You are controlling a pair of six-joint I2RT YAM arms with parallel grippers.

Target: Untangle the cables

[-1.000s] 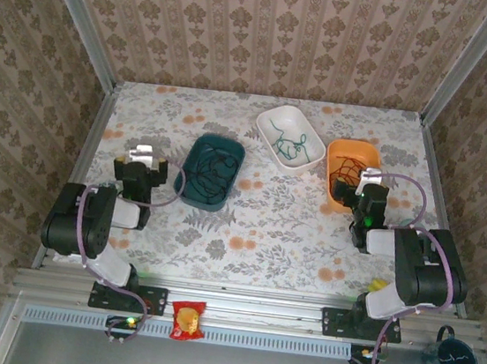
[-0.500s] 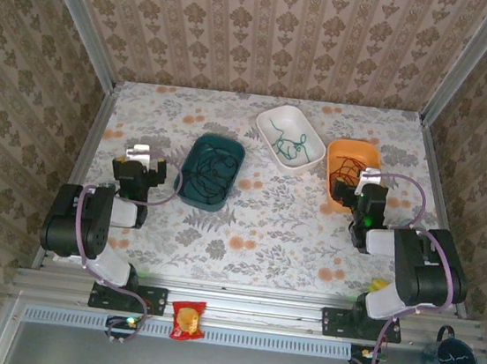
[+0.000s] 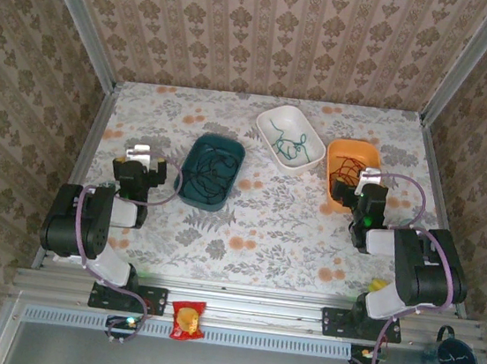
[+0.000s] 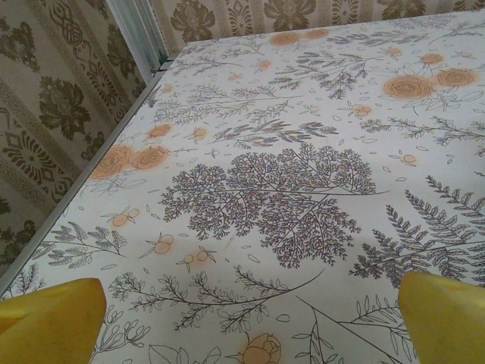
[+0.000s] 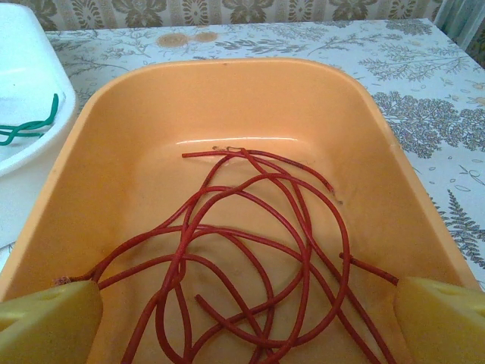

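Both arms (image 3: 79, 220) crouch folded, left gripper (image 3: 142, 159) gaping over the table (image 4: 265, 189), right gripper (image 3: 355, 189) gaping over red cable (image 5: 182, 258).

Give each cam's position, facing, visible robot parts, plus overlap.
Top external: above, behind the bases, looking down at the table with teal tray, white tray, orange tray; left arm, right arm, left end effector, right end effector show.
Left wrist: low over the table, facing the far left wall; open yellow fingertips at bottom corners.
Right wrist: at the orange tray's near rim, looking in at the red cable; yellow fingertips likewise.
Shared: top and right wrist both catch orange tray, red cable, white tray.
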